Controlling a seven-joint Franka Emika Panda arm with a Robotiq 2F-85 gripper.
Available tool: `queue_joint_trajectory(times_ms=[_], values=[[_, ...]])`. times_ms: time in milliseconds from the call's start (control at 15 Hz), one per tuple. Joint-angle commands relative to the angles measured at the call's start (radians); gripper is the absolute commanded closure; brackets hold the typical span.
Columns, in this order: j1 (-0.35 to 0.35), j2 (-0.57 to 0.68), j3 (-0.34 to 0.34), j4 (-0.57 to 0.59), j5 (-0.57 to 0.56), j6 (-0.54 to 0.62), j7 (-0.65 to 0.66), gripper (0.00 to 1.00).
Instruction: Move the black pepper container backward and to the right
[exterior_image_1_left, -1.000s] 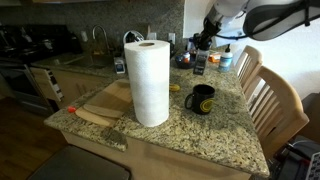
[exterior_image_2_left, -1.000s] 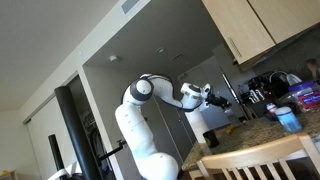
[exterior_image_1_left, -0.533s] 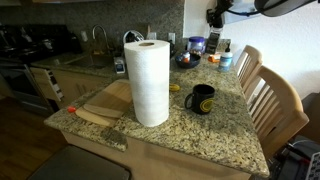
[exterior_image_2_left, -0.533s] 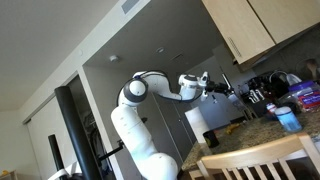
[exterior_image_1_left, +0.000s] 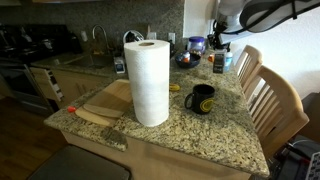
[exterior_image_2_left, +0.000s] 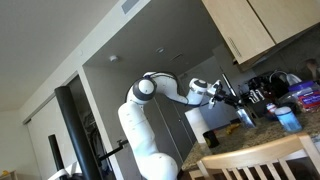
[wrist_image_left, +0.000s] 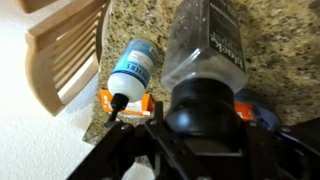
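Arm (exterior_image_2_left: 140, 115): glossy white shell, fat rounded segments, thick column-like lower body. Dark grey bands at joints, round dark cap at shoulder. Wrist link (exterior_image_1_left: 270, 14) in exterior view: white casing with dark edging. End effector (exterior_image_2_left: 240, 101): black, blocky. In wrist view, its matte black body is blurred along bottom edge.

Kitchen on my feeds. Speckled tan granite countertop (exterior_image_1_left: 205, 135) fills centre in an exterior view; two pale wooden slat-back chairs (exterior_image_1_left: 272, 95) at its right edge. Black stove (exterior_image_1_left: 18, 50) far left, grey tiled backsplash (exterior_image_1_left: 110, 14) behind, dark floor (exterior_image_1_left: 18, 140) at bottom left corner. I see light wood upper cabinet (exterior_image_2_left: 250, 25) top right in an exterior view, dim grey wall (exterior_image_2_left: 110, 90) below.
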Motion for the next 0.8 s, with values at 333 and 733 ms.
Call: queue_joint_trajectory(times_ms=[333,733], values=[[0.0,0.064,-0.037,0.001,-0.131,-0.176,0.274,0.18],[-0.033,0.073,-0.109,-0.088,-0.013,0.051,0.321,0.0]])
